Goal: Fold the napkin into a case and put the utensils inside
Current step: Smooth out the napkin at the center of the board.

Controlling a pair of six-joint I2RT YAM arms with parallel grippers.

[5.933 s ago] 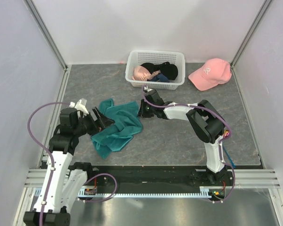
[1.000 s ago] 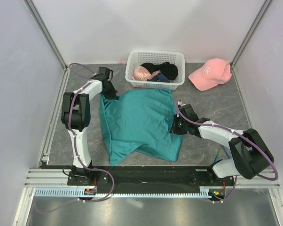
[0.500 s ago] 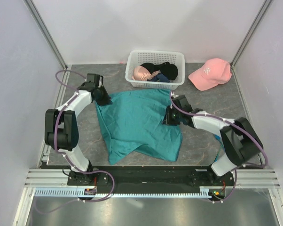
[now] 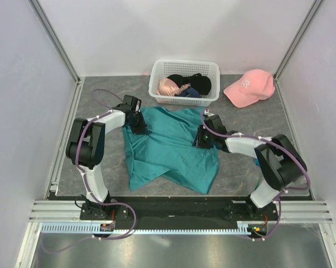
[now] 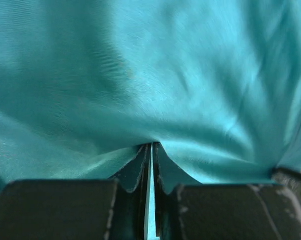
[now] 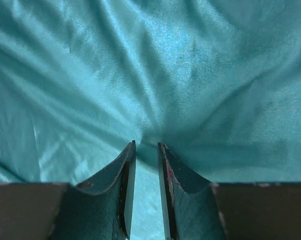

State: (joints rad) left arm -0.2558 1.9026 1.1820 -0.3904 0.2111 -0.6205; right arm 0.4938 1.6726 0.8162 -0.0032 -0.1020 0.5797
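Note:
The teal-green napkin [image 4: 168, 148] lies as a loose, creased sheet in the middle of the table, with its near corners folded over. My left gripper [image 4: 140, 127] sits at the napkin's far left edge. In the left wrist view its jaws [image 5: 151, 146] are shut on the napkin [image 5: 165, 75], and the cloth puckers at their tips. My right gripper [image 4: 199, 139] rests on the napkin's right edge. In the right wrist view it stands open [image 6: 146, 145], with a ridge of napkin [image 6: 165, 75] at the tips. No case shows and the utensils are mostly hidden under the right arm.
A white lattice basket [image 4: 185, 63] with black and pink garments [image 4: 185, 85] stands at the back centre. A pink cap [image 4: 248, 86] lies to its right. Grey walls close in the table [image 4: 101, 162] on three sides.
My left gripper has swung right from the far left corner, dragging the napkin's left edge inward and creasing it. The right gripper's jaws have parted while it stayed at the right edge.

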